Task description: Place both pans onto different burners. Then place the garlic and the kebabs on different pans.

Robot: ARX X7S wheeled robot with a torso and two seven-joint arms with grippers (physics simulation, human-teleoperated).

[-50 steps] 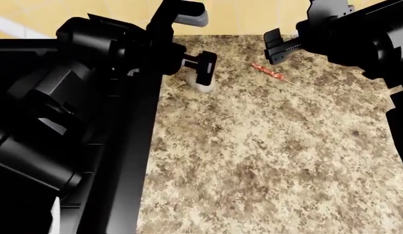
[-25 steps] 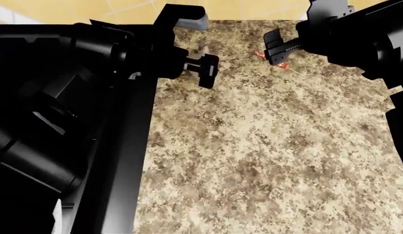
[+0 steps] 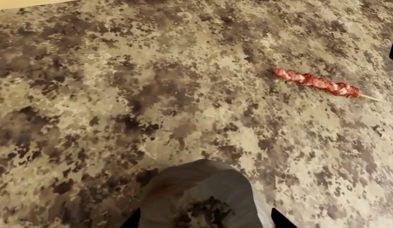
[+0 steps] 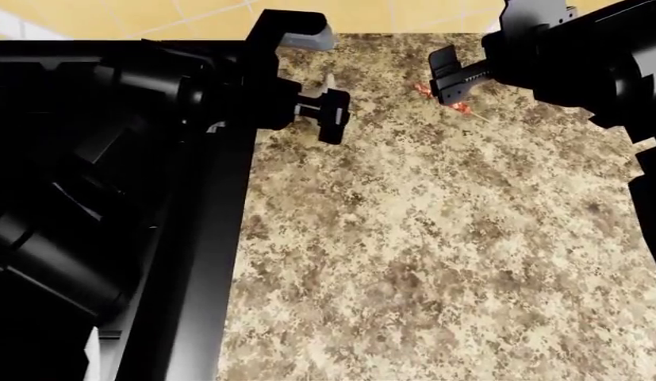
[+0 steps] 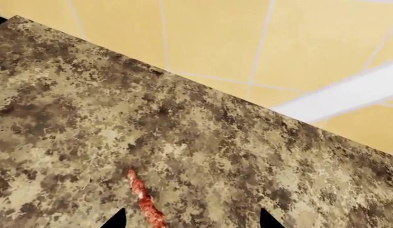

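Speckled brown stone countertop point(image 4: 434, 262) carries the kebabs point(image 3: 317, 82), which lie flat and untouched; in the head view they show only partly, behind the right gripper point(image 4: 446, 75). The garlic point(image 3: 203, 197) sits between the jaws of the left gripper point(image 4: 330, 107), clenched on the bulb and apparently held off the counter. The right gripper's jaws stand apart, empty, above the skewer. Neither pan is visible, and the stove point(image 4: 190, 262) at the left is mostly hidden by the left arm, so their placement cannot be judged; both foods remain to be set on pans. Against the frame one second earlier, the garlic is still held in the left gripper, and the view has barely shifted.
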